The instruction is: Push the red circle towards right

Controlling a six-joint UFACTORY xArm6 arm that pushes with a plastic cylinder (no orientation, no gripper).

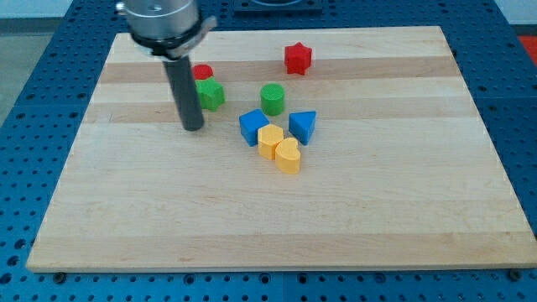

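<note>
The red circle [203,72] sits near the view's top left of the wooden board [403,193], partly hidden behind the rod. A green block [211,93] touches it just below. My tip [193,127] rests on the board below and slightly left of the red circle, left of the green block. A red star [297,58] lies toward the top centre. A green cylinder [273,98] stands right of the green block.
A cluster sits at the board's middle: a blue block [252,126], a blue triangle [303,126], a yellow hexagon-like block [270,140] and a yellow rounded block [288,156]. Blue perforated table surrounds the board.
</note>
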